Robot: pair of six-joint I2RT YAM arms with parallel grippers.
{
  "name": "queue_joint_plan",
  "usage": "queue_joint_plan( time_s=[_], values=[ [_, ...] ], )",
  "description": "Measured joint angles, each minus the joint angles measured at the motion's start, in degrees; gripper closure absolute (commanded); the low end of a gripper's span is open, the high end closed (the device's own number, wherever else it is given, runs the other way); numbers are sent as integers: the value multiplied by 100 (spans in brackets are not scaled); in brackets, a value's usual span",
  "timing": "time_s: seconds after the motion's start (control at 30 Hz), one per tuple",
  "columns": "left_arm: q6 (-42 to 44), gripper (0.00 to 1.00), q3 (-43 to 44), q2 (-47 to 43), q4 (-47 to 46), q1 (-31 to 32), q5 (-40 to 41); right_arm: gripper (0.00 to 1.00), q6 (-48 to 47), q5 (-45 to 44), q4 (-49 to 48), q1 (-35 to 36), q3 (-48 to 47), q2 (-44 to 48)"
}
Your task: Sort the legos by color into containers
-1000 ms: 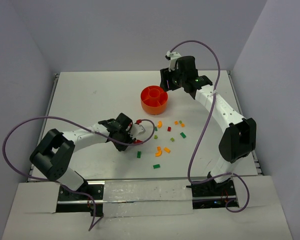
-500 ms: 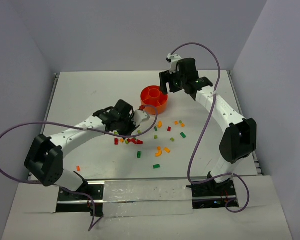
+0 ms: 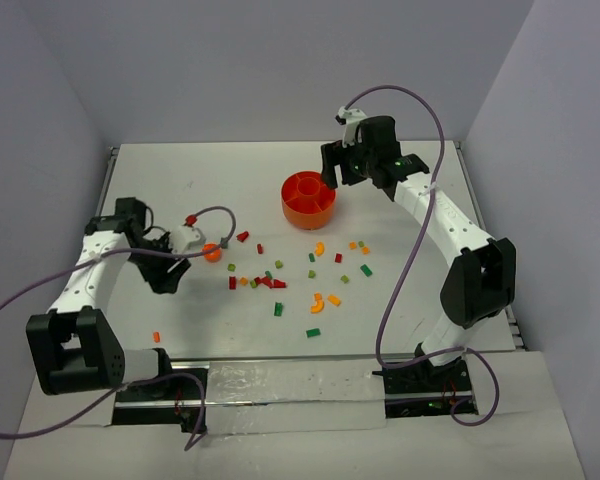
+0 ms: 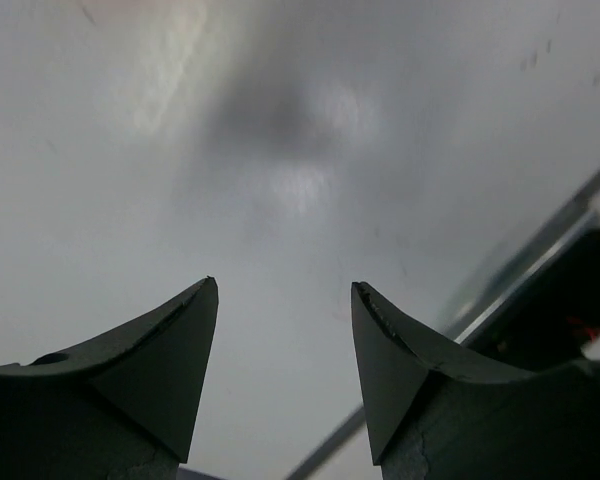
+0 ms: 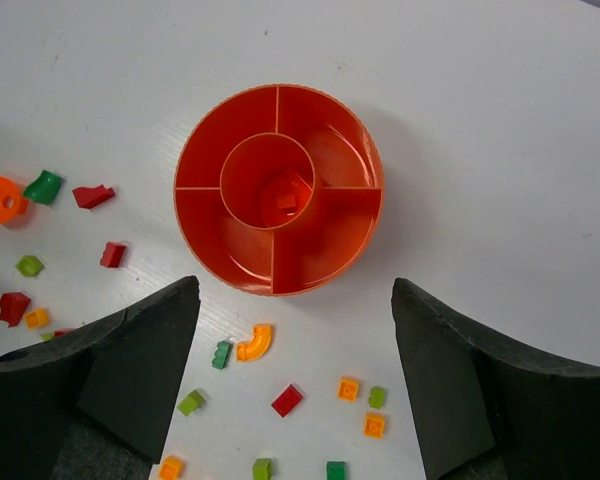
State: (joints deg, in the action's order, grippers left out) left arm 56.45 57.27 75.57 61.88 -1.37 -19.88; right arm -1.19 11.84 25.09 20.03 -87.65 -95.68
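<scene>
The right gripper point(image 5: 292, 288) hangs over the orange divided bowl point(image 5: 205, 225) with its fingers spread and empty, probably because a red brick point(image 5: 286, 200) already sits in the central cup point(image 5: 242, 172) (the outer compartments point(image 5: 325, 125) look bare). Loose legos point(image 5: 110, 254) lie at 6 to 9 o'clock. The left gripper point(image 4: 283, 283), parted on nothing, faces the table point(image 4: 280, 120).

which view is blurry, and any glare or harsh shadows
Left wrist view: soft and smeared, a pale glare patch on the table. Right wrist view: sharp, the orange bowl and legos crisp. Top external view: even light, only soft shadows.
</scene>
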Motion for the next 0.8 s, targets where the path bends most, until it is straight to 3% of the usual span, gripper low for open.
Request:
queue_joint_plan(
  time_s=[0.13, 0.37, 0.53, 0.8],
  values=[
    [1250, 33, -362, -92, 641, -1162, 8, 16, -3, 17, 6, 0, 8, 0],
    [2708, 32, -1241, -254, 726, -2352, -7, 15, -37, 26, 11, 0, 12, -24],
    [3250, 33, -1644, -343, 456, -2846, -37, 14, -86, 25, 20, -3, 117, -36],
    [3530, 37, -1580, -147, -138, -3420, -140, 13, -246, 1, 116, -7, 146, -285]
  ],
)
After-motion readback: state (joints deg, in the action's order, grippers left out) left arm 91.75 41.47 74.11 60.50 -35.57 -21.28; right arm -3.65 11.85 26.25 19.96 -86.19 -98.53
